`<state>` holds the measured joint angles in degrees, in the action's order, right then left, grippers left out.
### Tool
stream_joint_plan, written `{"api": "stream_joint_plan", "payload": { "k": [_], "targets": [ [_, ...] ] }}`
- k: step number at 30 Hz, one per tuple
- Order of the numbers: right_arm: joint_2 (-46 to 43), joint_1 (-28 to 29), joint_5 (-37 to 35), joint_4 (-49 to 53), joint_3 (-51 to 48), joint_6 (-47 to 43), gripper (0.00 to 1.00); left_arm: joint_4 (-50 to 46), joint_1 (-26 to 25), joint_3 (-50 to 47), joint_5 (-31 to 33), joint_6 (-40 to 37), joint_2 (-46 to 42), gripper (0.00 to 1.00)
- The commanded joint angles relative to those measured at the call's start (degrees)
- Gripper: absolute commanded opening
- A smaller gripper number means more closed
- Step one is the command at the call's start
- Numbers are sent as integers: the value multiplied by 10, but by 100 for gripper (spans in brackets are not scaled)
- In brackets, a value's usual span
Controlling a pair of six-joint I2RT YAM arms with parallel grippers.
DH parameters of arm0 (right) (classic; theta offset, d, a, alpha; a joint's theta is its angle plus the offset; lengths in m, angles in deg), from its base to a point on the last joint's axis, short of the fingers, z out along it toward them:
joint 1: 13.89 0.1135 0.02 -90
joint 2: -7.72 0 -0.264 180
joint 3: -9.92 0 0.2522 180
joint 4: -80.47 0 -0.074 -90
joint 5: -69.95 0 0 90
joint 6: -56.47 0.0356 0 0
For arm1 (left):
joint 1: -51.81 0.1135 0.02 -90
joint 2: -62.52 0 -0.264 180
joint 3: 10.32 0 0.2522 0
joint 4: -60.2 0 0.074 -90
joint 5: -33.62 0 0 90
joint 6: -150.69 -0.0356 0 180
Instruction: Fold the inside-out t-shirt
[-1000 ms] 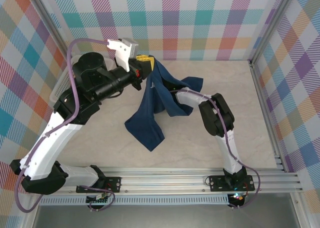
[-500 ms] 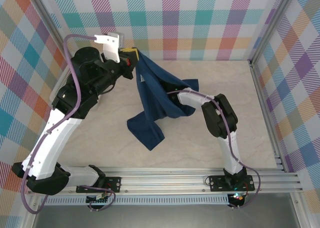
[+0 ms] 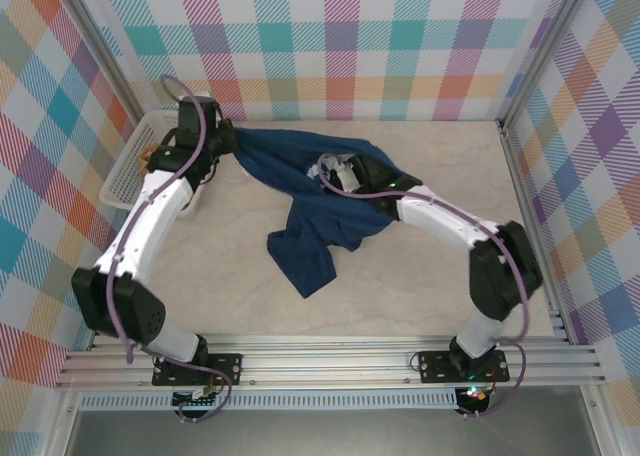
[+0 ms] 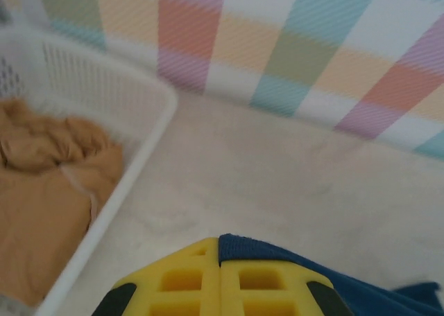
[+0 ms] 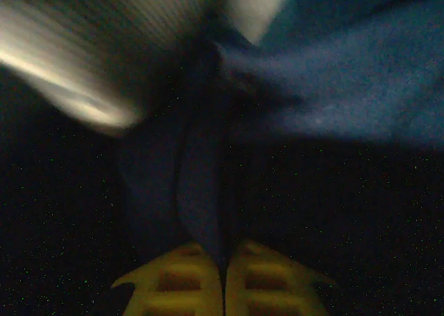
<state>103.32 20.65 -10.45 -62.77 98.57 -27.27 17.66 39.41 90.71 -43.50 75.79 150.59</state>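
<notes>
The inside-out t-shirt (image 3: 300, 191), dark navy, is stretched across the back of the table, with a bunched part trailing toward the front (image 3: 305, 266). My left gripper (image 3: 222, 136) is at the back left and shut on the shirt's edge. In the left wrist view its yellow fingers (image 4: 187, 281) pinch a navy hem (image 4: 257, 250) high above the tabletop. My right gripper (image 3: 330, 168) is in the middle of the shirt. In the dim right wrist view it (image 5: 223, 257) is shut on a raised fold of navy cloth (image 5: 201, 191).
A white basket (image 3: 128, 171) stands at the far left against the wall, holding a tan-orange garment (image 4: 41, 184); its rim (image 4: 132, 163) is close beside my left gripper. Checked walls and metal rails (image 3: 525, 206) enclose the table.
My left arm has swung left and down toward the basket, pulling the shirt's edge with it. My right gripper has shut on the cloth and moved up; the shirt now is stretched between them.
</notes>
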Motion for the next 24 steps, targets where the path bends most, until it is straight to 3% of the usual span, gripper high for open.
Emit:
{"api": "stream_joint_plan", "payload": {
  "k": [1,6,10,12,15,18,21,24],
  "targets": [
    [-40,-17,129,-61,15,-16,0,1,5,-35,-12,33,39,0],
    [-26,-18,161,-64,23,-27,0,8,4,-46,-30,42,117,0],
    [-51,-18,131,-107,-1,-21,0,21,5,-63,-48,41,156,0],
    [-56,-19,56,-119,5,-1,0,55,5,-99,-96,47,151,0],
    [-38,-20,-110,-104,59,15,0,190,4,-198,-212,85,112,0],
    [-23,-23,-189,-157,89,30,0,317,1,-287,-298,126,63,0],
    [4,-23,-193,-245,100,41,0,369,-13,-321,-349,132,24,0],
    [21,-28,-92,-300,123,58,0,341,-33,-323,-314,123,3,0]
  ]
}}
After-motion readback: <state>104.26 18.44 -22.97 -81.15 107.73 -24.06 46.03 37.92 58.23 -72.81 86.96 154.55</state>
